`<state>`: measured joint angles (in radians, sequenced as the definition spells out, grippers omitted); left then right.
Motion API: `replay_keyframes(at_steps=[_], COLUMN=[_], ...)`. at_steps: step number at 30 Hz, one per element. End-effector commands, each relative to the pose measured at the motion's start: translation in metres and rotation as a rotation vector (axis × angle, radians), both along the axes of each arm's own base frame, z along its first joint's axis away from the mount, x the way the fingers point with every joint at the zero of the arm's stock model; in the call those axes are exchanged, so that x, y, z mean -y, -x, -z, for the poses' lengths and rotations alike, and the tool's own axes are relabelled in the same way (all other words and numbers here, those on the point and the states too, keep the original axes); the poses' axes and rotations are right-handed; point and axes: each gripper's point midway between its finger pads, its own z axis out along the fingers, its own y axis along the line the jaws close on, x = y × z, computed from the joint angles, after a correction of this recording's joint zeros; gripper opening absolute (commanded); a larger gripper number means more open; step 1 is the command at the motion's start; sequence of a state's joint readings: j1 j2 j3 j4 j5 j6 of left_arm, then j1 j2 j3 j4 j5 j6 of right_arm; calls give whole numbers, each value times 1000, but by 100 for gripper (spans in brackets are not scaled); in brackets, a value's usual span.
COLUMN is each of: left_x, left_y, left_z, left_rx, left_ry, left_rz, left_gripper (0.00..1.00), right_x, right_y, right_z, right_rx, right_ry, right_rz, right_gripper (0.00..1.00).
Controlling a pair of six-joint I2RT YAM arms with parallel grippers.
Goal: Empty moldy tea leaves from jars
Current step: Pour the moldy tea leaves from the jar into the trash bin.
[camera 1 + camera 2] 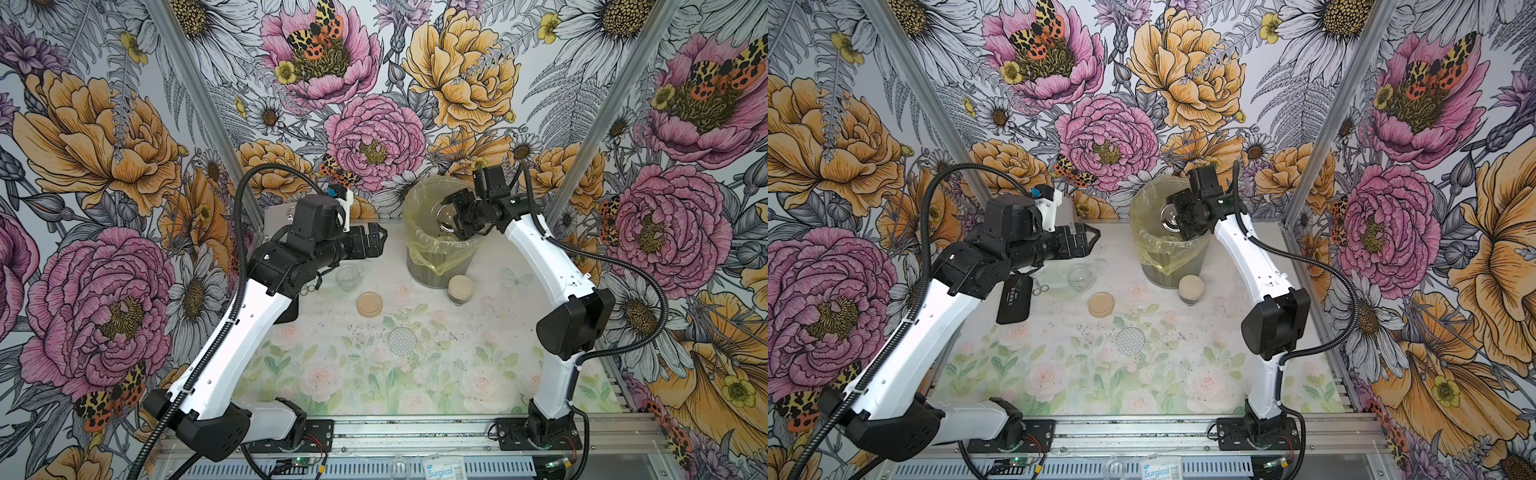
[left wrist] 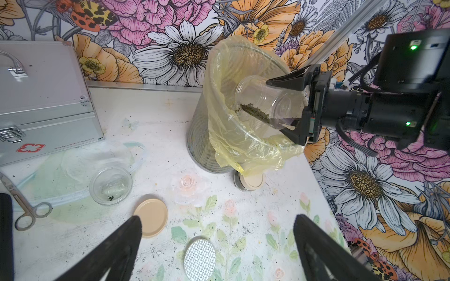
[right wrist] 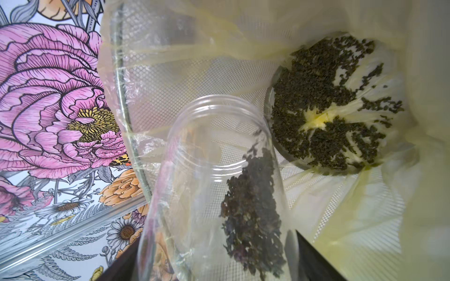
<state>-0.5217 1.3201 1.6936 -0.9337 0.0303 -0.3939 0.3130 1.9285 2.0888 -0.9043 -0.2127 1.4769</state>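
Our bin holds dumped leaves. Over it the right gripper clamps a tilted jar, tea leaves inside (perhaps half gone); the left gripper gapes empty. We count one emptied jar, one lidded jar to go.

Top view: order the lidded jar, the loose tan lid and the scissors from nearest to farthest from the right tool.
From the right tool, shut on a tipped jar over the bin:
1. Lidded jar, just in front of the bin's base.
2. Loose tan lid, mid-table.
3. Scissors, far across, under the left arm.
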Motion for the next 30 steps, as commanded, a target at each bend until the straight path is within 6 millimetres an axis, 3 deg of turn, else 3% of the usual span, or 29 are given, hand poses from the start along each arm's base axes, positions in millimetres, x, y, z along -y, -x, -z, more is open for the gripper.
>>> replay_keyframes(at_steps=[1, 10, 20, 30], left_x=[-1, -3, -6, 1], left_y=[1, 2, 2, -1], left_z=[-7, -9, -9, -11], left_rx=[26, 30, 32, 29], left_ry=[16, 18, 18, 26], left_rz=[-16, -20, -29, -15], left_gripper=[99, 99, 99, 99], right_x=[-4, 5, 4, 3], right_y=[-1, 0, -2, 0], right_z=[-27, -20, -31, -76], right_rx=[47, -34, -7, 82], right_ry=[-106, -255, -277, -325], right_rz=[47, 234, 236, 238], right_gripper=[5, 4, 3, 4])
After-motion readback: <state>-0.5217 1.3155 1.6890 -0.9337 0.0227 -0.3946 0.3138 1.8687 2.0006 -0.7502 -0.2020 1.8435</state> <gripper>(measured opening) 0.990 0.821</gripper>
